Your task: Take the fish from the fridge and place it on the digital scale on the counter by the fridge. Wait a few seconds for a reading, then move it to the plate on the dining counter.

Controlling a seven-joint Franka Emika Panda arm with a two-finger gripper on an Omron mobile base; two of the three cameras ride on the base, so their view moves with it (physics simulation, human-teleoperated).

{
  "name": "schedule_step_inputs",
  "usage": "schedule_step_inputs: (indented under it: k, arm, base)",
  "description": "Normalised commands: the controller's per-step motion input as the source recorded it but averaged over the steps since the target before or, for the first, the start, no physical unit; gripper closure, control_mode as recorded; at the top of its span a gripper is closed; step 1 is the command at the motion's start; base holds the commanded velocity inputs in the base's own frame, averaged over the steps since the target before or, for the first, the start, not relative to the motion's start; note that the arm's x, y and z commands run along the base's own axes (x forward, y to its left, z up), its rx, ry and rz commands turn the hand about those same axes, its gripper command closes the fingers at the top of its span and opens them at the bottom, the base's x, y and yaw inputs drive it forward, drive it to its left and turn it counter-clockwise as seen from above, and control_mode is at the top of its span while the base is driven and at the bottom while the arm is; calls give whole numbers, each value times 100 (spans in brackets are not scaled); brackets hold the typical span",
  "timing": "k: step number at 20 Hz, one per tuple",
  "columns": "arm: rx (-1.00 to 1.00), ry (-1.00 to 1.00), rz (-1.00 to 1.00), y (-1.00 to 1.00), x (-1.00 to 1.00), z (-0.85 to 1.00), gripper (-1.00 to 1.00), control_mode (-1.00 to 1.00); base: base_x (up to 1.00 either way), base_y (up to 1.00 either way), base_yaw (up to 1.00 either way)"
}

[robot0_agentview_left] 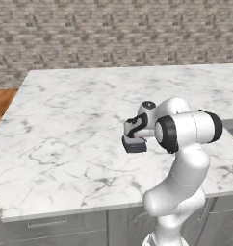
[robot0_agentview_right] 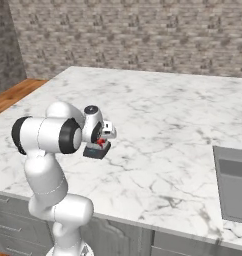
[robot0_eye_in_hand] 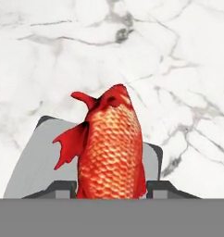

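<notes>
Fish (robot0_eye_in_hand: pixel 111 148) sits mid-frame in hand view, between the fingertips (robot0_eye_in_hand: pixel 63 187) of the hand (robot0_agentview_right: pixel 99 145), above a grey digital scale on the marble tabletop (robot0_agentview_left: pixel 65 120). Prob. light, small, slippery; best held mid-body. Can't tell if hand grips or has let go; tail cut off, scale mostly hidden.

Light was even and bright across the counter (robot0_agentview_left: pixel 65 125), with no glare and only a faint shadow beneath the arm. The renders looked soft and pixelated; the fish (robot0_eye_in_hand: pixel 111 148) filled the middle of the hand view, perhaps slightly blurred at its edges.
</notes>
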Motion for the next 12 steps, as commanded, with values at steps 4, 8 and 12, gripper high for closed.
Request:
schedule_step_inputs:
  k: [4, 8, 12]
  arm:
    - [-2, -16, 0, 0, -41, 0, -100, -100]
    - [-1, -19, 0, 0, -40, 6, -100, -100]
    - [0, -24, 0, 0, -14, 72, -100, -100]
  base:
    - [0, 0, 0]
    - [0, 0, 0]
    - [0, 0, 0]
